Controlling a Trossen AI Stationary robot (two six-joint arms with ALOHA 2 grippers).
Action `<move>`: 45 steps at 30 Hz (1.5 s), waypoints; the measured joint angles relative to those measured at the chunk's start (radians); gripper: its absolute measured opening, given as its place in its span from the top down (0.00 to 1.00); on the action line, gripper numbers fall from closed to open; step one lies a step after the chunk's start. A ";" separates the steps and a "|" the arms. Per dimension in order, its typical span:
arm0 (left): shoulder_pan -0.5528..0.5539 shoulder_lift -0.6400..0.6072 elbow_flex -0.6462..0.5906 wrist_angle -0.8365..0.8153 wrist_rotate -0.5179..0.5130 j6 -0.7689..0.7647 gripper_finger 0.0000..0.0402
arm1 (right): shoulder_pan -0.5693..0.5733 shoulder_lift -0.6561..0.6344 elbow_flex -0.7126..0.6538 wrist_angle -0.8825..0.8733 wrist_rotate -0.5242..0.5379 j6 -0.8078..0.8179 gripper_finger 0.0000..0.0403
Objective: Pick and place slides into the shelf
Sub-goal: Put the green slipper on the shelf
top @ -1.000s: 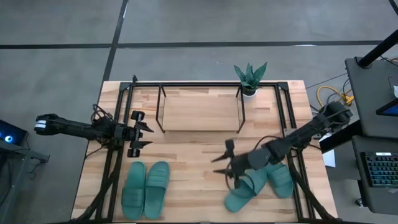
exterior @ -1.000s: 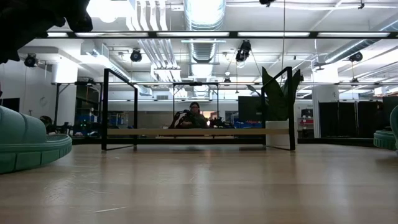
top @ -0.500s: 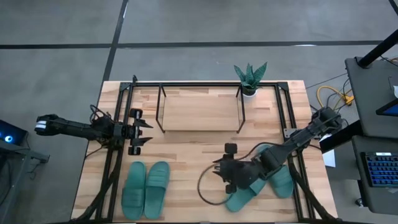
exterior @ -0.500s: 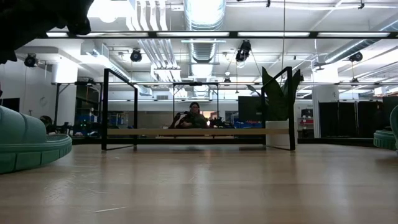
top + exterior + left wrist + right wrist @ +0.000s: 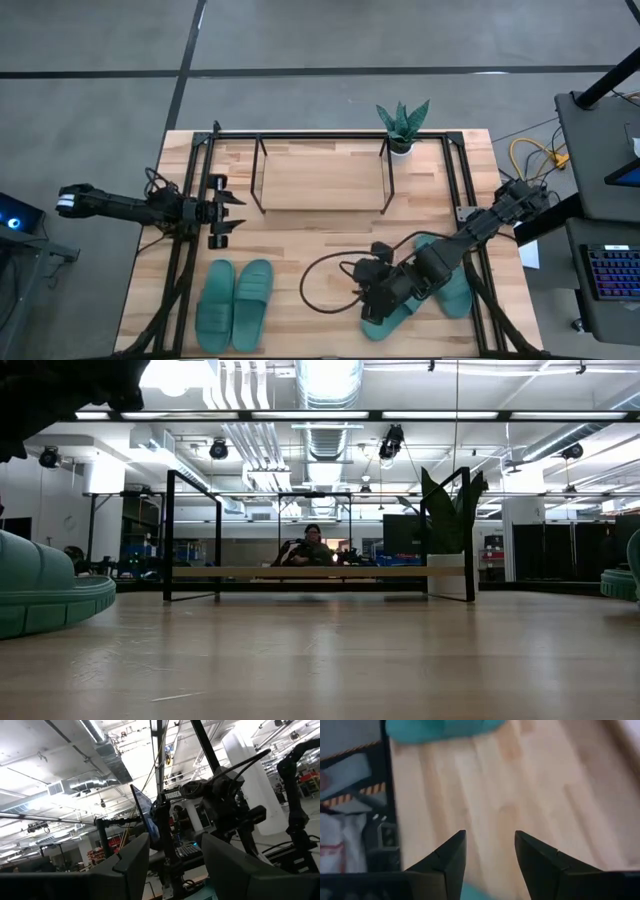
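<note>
**Shelf bare, all four slides on the worktop**

Shelf (image 5: 322, 180) stands at the far middle of the worktop (image 5: 300, 250), its board empty. No slide placed yet; the whole job remains.

Left pair of slides (image 5: 234, 303) lies side by side near the front edge, untouched. Right pair (image 5: 420, 292) lies askew at front right, partly under the right arm.

Right gripper (image 5: 362, 280) is moving well above the worktop, just beside the right pair, jaws apart and empty, bare wood between them in the wrist view. Probably lining up the first pick.

Left gripper (image 5: 230, 209) waits off the shelf's left end, jaws apart, holding nothing.
</note>
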 joint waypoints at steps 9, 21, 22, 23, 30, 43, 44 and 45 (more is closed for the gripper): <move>0.000 0.002 0.000 0.000 -0.006 0.045 0.58 | 0.092 0.000 -0.003 -0.216 -0.021 0.327 0.60; 0.000 0.003 0.000 0.001 -0.009 0.046 0.58 | 0.198 0.085 -0.100 -0.247 -0.149 0.421 0.62; 0.000 0.003 0.000 0.001 -0.013 0.046 0.58 | 0.198 0.106 -0.100 -0.243 -0.166 0.431 0.62; 0.000 0.003 0.000 0.001 -0.020 0.046 0.58 | 0.196 0.130 -0.099 -0.242 -0.188 0.438 0.62; 0.001 0.005 0.000 0.000 -0.076 0.047 0.58 | 0.177 0.259 -0.023 -0.316 -0.243 0.452 0.64; 0.001 0.005 0.000 0.001 -0.084 0.046 0.58 | 0.170 0.312 0.121 -0.472 -0.184 0.462 0.68; 0.000 0.005 0.000 0.000 -0.084 0.046 0.58 | 0.170 0.312 0.130 -0.488 -0.170 0.458 0.68; 0.000 0.005 0.000 0.000 -0.084 0.046 0.58 | 0.170 0.312 0.135 -0.502 -0.162 0.457 0.69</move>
